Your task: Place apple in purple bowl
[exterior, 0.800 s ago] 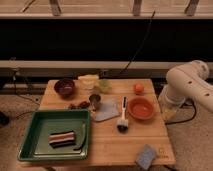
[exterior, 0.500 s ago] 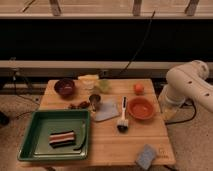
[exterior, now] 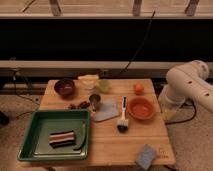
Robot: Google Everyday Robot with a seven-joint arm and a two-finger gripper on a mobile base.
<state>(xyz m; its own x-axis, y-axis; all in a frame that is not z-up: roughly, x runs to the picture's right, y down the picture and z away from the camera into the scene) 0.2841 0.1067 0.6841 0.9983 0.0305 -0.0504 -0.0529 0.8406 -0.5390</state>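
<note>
Wooden rectangular table [exterior: 107,142], camera view. Small round orange-red apple [exterior: 138,88] lies at table's rear right, not held. Small round dark purple-maroon bowl [exterior: 65,87] sits at table's rear left, nothing seen inside. White robot arm [exterior: 190,82] is off table's right edge, w/ gripper [exterior: 169,109] at its lower end, just beside that edge; aperture can't be told. Est. progress: nil. Reach, grasp, carry & release all remain.

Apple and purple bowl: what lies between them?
Camera view: a yellow item and a pale green item lie between purple bowl and apple. Gripper visible; the arm stands off the table's right edge.
</note>
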